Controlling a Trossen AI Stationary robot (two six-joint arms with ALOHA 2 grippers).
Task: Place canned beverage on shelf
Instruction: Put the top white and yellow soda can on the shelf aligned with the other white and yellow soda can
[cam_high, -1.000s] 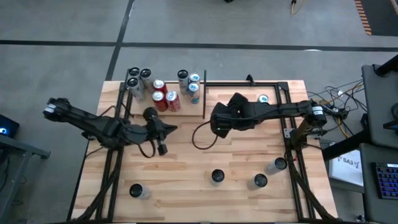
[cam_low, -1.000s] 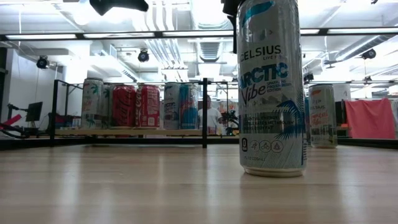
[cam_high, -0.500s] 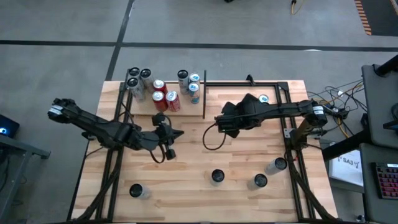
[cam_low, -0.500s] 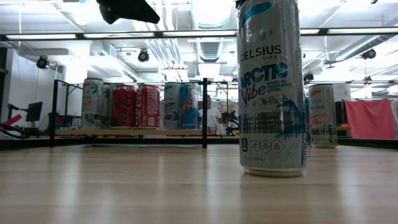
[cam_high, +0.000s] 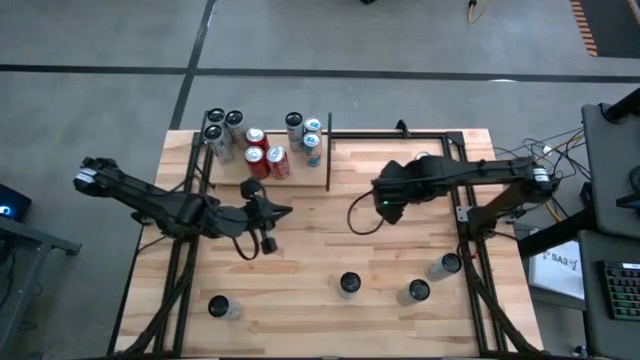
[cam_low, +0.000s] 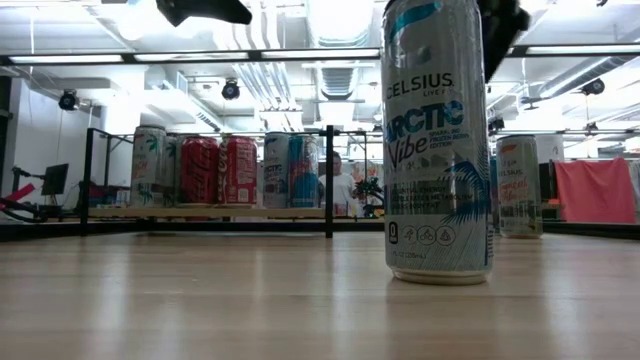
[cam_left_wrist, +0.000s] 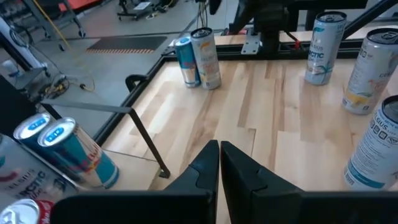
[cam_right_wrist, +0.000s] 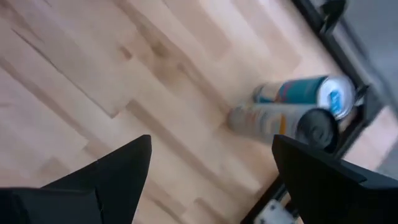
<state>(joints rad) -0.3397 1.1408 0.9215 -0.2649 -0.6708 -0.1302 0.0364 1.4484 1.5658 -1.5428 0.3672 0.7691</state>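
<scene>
- Over the last second the right gripper (cam_high: 385, 207) has pulled away from the middle of the bench toward the right-hand side. Its jaws are spread wide with nothing between them.
- The left gripper (cam_high: 283, 211) has stayed near the front edge of the pale plywood shelf with thin black upright rods (cam_high: 300, 176) and hangs just in front of it. Its jaws are pressed shut and empty.
- For the task, this reads as a gap between deliveries: no canned beverage is in hand. The right arm's retreat points it toward the loose cans near the bench's right side — a guess only.
- Cans on the shelf: about 10 by the high view, though the tight back-left cluster makes the count unsure.
  - 3 are red cans (cam_high: 256, 155).
  - The remaining 7 or so are silver or blue-and-white.
- Loose cans on the bench — 6, all upright:
  - 1 tall silver-and-blue Celsius can (cam_high: 348, 284) at centre front.
  - 1 silver can (cam_high: 218, 307) at front left.
  - 2 cans (cam_high: 432, 278) close together at front right.
  - 2 cans, one blue and one silver, farther back, right of the shelf.
- Arms: 2. Black rectangular frame (cam_high: 440, 134) at the back right: 1.
</scene>
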